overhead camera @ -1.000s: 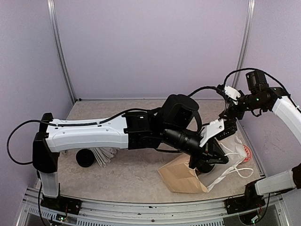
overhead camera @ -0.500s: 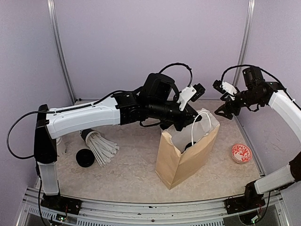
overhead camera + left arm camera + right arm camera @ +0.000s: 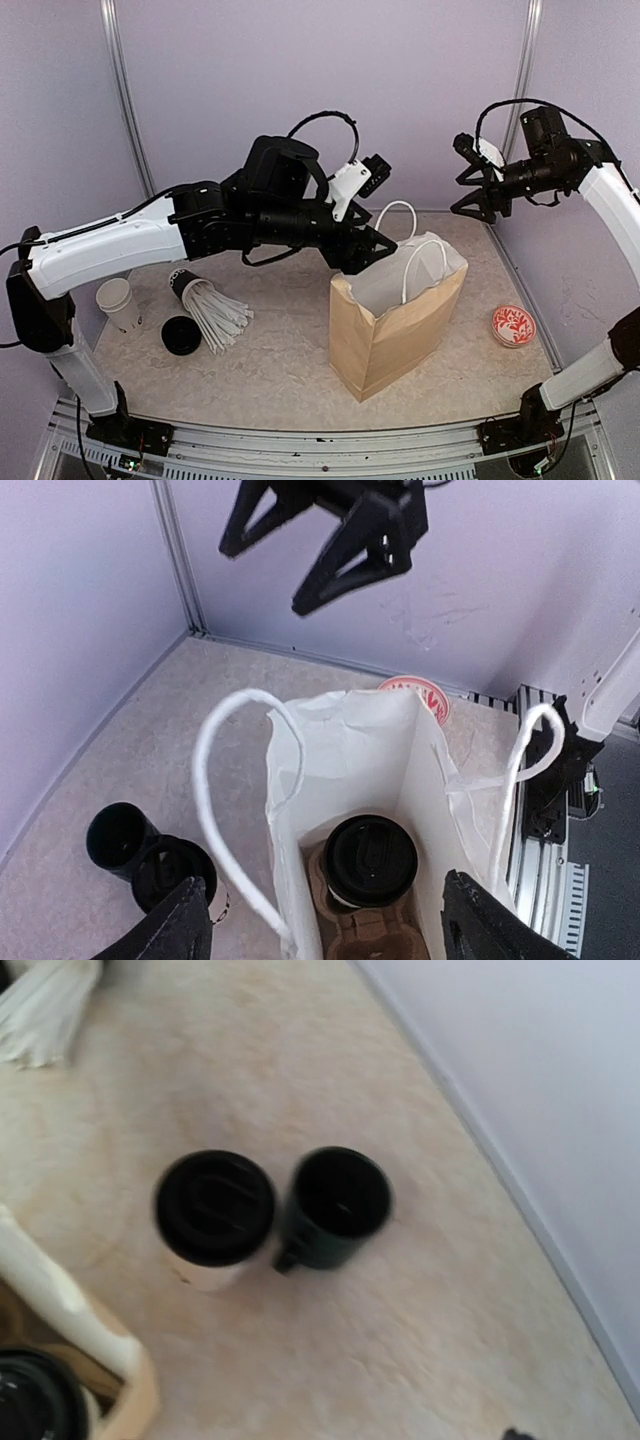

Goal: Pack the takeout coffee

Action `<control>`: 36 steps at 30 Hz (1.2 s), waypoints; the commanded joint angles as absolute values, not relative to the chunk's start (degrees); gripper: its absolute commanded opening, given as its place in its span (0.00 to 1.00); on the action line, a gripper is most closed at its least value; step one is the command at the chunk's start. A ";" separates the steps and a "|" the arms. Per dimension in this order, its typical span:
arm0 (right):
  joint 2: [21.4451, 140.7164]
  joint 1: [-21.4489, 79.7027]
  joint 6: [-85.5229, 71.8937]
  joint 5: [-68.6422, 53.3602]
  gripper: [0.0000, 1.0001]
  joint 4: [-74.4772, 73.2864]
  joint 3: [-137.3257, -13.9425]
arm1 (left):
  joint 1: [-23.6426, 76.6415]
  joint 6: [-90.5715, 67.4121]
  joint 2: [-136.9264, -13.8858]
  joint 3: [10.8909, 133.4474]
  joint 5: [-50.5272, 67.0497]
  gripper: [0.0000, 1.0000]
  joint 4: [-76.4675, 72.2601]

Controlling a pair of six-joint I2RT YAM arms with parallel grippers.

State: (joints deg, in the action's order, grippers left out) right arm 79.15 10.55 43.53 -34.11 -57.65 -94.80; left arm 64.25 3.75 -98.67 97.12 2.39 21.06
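txt: none legible | red disc [image 3: 513, 325]: white print, too blurry | lid [image 3: 370, 858]: embossing unclear

Top cam's parked high behind the arm bases, angled down and forward across the whole surface [image 3: 280, 370] to the back wall [image 3: 330, 90], so that's your wide shot. Left wrist cam hangs close over the paper bag [image 3: 350, 740], peering down into its open mouth, with the right claw [image 3: 262, 580] up top in frame. Right wrist cam points nearly straight down at the surface, bit blurry. Both wrist views share the bag's edge, the lidded cup [image 3: 370, 860] inside it, plus the mug [image 3: 335, 1205] outside.
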 commanded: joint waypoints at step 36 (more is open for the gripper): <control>92.46 23.64 61.42 -27.92 0.00 -78.88 -101.88 | 48.08 -4.84 -109.22 98.65 3.00 0.79 21.10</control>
State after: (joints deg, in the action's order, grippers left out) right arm 96.44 27.51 59.61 -31.90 -75.99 -104.44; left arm 46.76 -5.98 -105.51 92.84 2.79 20.29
